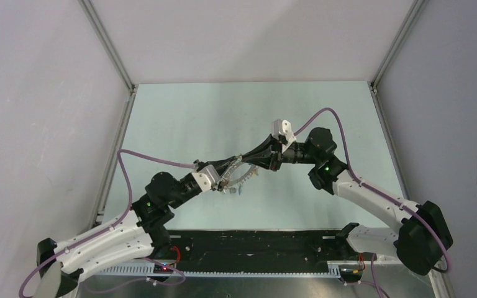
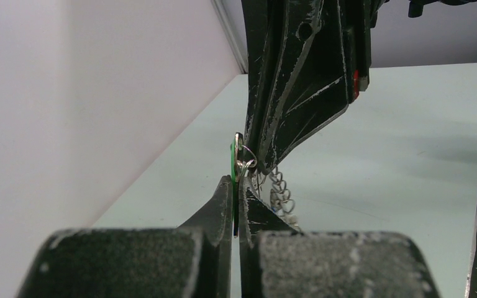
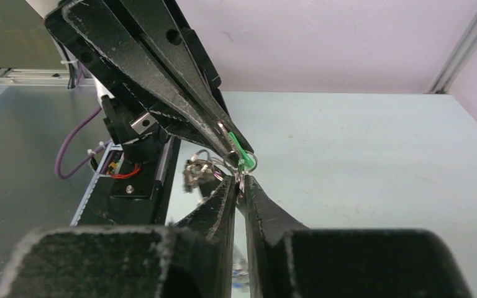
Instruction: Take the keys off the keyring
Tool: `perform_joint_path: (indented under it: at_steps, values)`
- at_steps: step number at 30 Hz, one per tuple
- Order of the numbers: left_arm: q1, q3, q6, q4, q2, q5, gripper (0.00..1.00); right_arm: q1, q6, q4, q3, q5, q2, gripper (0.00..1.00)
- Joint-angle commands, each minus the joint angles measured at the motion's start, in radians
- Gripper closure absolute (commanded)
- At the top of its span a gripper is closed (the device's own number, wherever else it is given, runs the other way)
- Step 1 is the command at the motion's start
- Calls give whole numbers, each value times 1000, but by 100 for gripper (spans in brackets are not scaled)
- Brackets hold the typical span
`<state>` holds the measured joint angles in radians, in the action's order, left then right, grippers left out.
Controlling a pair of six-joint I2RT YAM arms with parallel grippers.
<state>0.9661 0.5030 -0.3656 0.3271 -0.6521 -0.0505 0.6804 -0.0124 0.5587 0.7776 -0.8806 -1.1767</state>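
Observation:
My left gripper (image 2: 236, 186) is shut on a green tag (image 2: 232, 162) of the keys, with a flat brownish metal edge (image 2: 238, 141) beside the tag; whether that edge is the keyring I cannot tell. My right gripper (image 3: 240, 181) is shut on a thin metal ring (image 3: 243, 166) just under the green tag (image 3: 240, 154). In the top view both grippers, left (image 1: 233, 169) and right (image 1: 242, 161), meet tip to tip above the table. More keys (image 3: 197, 172) and a small chain (image 2: 280, 190) hang below them (image 1: 233, 189).
The pale green table (image 1: 323, 112) is walled by white panels at the back and sides. A black base plate (image 1: 254, 245) with red wiring runs along the near edge between the arm bases. Purple cables loop over both arms.

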Motion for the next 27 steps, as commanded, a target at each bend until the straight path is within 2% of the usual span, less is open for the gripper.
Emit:
perform_joint_path:
  at_steps: [1, 2, 4, 16, 27]
  values:
    - [-2, 6, 17, 84, 21, -10, 100, 14, -5, 34, 57, -26, -17, 90]
    - [-2, 7, 17, 84, 22, -10, 100, 14, 0, 23, 60, -23, -19, 96]
    - [-2, 6, 19, 84, 24, -10, 100, 16, 1, 13, 61, -15, -21, 100]
    - [-2, 5, 23, 85, 26, 39, 100, -34, -105, -46, 60, -27, 82, 100]
    - [-2, 3, 17, 84, 9, 18, 100, -55, -320, 77, 61, -52, 121, 100]
